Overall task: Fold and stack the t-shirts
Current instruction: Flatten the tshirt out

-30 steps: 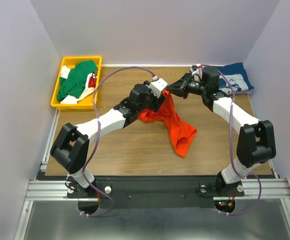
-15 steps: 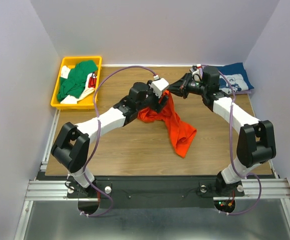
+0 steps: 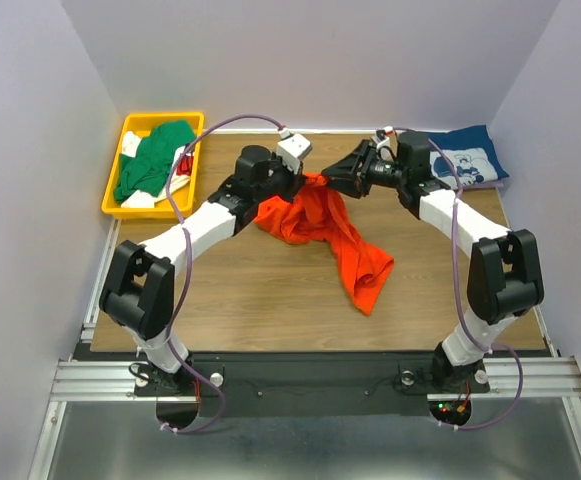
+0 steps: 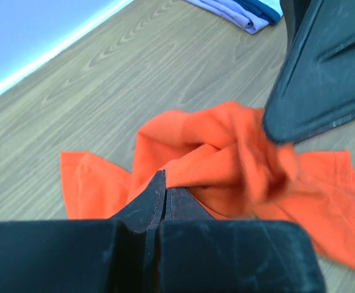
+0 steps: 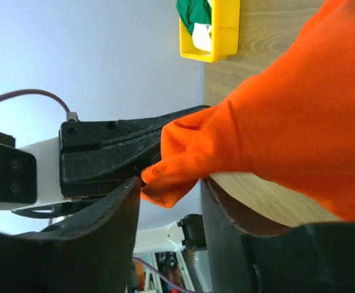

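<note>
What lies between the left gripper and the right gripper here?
A bunched fold of the bright orange cloth t-shirt: the left gripper pinches it, and its tip reaches between the parted fingers of the right gripper. The top and wrist views show it.

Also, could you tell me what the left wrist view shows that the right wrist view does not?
Only the left wrist view shows the folded lavender t-shirt and navy t-shirt lying on the wooden table. Only the right wrist view shows the yellow bin holding the green t-shirt. Both show the orange t-shirt pinched by the shut left end effector.
</note>
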You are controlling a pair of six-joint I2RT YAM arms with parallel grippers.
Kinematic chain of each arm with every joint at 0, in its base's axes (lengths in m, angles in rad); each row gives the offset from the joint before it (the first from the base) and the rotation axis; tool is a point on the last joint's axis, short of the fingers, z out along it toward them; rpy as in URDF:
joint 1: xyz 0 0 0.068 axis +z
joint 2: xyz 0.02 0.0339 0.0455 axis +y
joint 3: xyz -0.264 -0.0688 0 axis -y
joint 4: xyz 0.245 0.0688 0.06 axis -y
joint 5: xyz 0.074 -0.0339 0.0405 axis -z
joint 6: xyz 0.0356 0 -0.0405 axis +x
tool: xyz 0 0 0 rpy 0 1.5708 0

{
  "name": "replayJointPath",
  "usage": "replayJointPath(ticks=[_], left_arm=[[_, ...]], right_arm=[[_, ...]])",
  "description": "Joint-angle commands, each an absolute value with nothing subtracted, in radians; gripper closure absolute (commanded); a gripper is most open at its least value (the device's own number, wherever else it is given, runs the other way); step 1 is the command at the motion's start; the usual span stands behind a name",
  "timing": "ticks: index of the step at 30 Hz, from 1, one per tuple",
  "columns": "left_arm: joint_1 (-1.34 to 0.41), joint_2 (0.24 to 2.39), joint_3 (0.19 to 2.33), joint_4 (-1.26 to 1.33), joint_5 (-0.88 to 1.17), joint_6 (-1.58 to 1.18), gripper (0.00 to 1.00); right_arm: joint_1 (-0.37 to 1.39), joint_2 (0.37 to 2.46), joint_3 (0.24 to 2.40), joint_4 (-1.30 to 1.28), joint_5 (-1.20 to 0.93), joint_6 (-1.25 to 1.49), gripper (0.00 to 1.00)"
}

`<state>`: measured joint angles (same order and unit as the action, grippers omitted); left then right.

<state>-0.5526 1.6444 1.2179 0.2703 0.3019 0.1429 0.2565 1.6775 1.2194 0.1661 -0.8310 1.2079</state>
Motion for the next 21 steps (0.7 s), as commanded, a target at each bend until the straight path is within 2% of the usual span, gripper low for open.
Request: replayJointPath(ticks=[1, 3, 4, 6, 7, 9, 11, 14, 15, 17, 18, 21], left_arm=[[-0.493, 1.569, 1.221, 0.281, 0.394, 0.074, 1.0], [-0.466, 1.569, 1.232, 0.264, 0.41, 0.045, 1.0], [-0.46, 1.575, 1.239, 0.244, 0.414, 0.035, 1.0], [-0.448, 1.586, 1.271, 0.217, 0.411, 0.014, 1.0], [-0.437, 1.603, 1.285, 0.186, 0.405, 0.005, 1.0], [-0.413, 1.62, 1.317, 0.158, 0.411, 0.003, 1.0], [-0.39, 1.634, 1.325, 0.147, 0.417, -0.035, 1.0], [-0.341, 1.654, 1.351, 0.123, 0.414, -0.06, 1.0], [-0.33, 1.657, 1.368, 0.117, 0.414, -0.064, 1.0], [-0.302, 1.673, 1.396, 0.1, 0.41, -0.067, 1.0], [-0.299, 1.68, 1.404, 0.095, 0.411, -0.069, 1.0], [-0.291, 1.701, 1.425, 0.075, 0.417, -0.064, 1.0]], right_arm=[[0.249, 1.721, 1.328, 0.125, -0.879, 1.003, 0.38], [0.224, 1.741, 1.38, 0.023, -0.903, 0.87, 0.3], [0.216, 1.738, 1.399, -0.106, -0.904, 0.707, 0.28], [0.207, 1.701, 1.422, -0.242, -0.843, 0.53, 0.23], [0.207, 1.677, 1.419, -0.35, -0.798, 0.364, 0.16], [0.207, 1.599, 1.369, -0.417, -0.694, 0.193, 0.11], [0.206, 1.56, 1.338, -0.53, -0.648, 0.086, 0.11], [0.207, 1.516, 1.289, -0.664, -0.604, -0.073, 0.18], [0.209, 1.499, 1.279, -0.728, -0.623, -0.139, 0.26], [0.216, 1.49, 1.246, -0.8, -0.658, -0.216, 0.32], [0.227, 1.486, 1.233, -0.837, -0.658, -0.257, 0.38], [0.346, 1.459, 1.178, -0.931, -0.583, -0.397, 0.47]])
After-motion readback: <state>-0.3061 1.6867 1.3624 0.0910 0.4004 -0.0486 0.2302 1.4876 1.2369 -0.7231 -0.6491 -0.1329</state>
